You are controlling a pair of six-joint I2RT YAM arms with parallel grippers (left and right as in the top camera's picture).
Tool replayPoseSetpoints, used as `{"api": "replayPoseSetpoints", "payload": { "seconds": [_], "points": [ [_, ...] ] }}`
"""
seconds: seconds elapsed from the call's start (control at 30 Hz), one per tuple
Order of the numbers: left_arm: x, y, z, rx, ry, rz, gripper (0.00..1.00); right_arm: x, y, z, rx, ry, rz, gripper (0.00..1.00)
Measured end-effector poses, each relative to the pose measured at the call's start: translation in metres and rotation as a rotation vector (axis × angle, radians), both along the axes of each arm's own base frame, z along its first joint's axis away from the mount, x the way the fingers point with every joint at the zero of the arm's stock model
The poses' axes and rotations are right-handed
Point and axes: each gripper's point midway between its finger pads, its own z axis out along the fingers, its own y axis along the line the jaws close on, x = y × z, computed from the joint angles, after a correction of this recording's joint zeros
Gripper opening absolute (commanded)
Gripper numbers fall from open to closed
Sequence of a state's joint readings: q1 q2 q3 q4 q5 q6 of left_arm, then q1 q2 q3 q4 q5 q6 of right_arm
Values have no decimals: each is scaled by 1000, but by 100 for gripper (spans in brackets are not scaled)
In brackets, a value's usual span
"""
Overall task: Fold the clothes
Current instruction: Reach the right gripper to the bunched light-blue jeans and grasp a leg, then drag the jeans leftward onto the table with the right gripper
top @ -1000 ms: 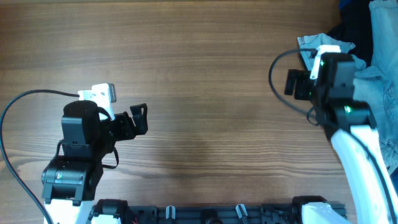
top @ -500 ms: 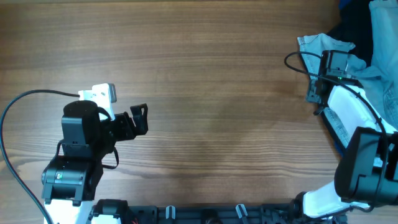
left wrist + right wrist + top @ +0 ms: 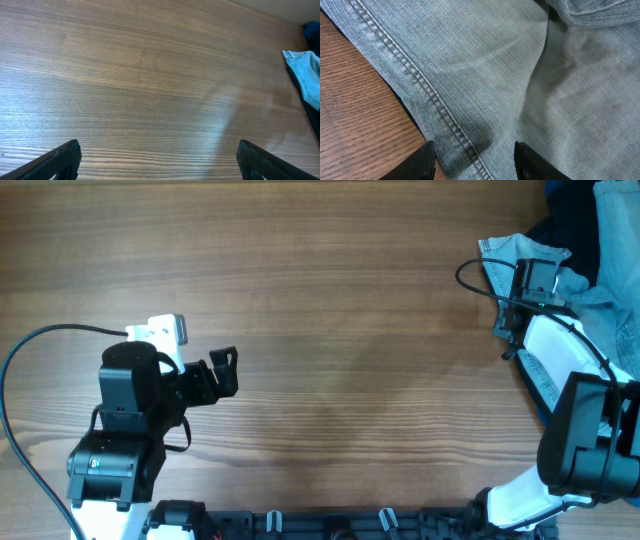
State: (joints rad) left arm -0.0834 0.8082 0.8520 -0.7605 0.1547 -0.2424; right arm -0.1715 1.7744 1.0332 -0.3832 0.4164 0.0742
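Denim clothes (image 3: 505, 255) lie at the far right edge of the wooden table (image 3: 350, 330), a pale blue washed garment bunched up against a black fabric garment (image 3: 565, 225).

Starting at the left on my overhead feed, the left arm sits near the front left corner with a black cable (image 3: 20, 370) looping out behind it. The left gripper (image 3: 230, 370) points right across bare wood, well apart from any cloth. On its wrist camera I see the left gripper (image 3: 160, 167) with its jaws spread wide and nothing between them, only wood grain below. A corner of the denim (image 3: 305, 70) peeks in at the far right of that view.

The middle of the table shows plain wood.

At the right, the right arm reaches up to the cloth and the right gripper (image 3: 525, 275) is over the left edge of the denim. Its wrist camera fills with denim (image 3: 495, 75), a stitched seam running diagonally and a thin dark edge between it and the table. The right gripper (image 3: 472, 162) has both fingers (image 3: 422, 160) down at the fabric, a gap between them with denim in it. I cannot tell whether they have pinched the cloth.
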Motion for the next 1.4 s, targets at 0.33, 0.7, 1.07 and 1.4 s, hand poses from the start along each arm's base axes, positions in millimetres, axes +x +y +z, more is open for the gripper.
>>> {"api": "replayPoseSetpoints", "payload": {
  "seconds": [0.33,0.7,1.07,1.4],
  "points": [
    [0,0,0,0,0,0,100,-3,1,-6,6,9,2,56],
    [0,0,0,0,0,0,100,-4,1,-21,8,38,-1,4],
    [0,0,0,0,0,0,100,-5,7,18,2,-27,21,4],
    [0,0,0,0,0,0,100,-14,119,135,37,-241,387,4]
  ]
}}
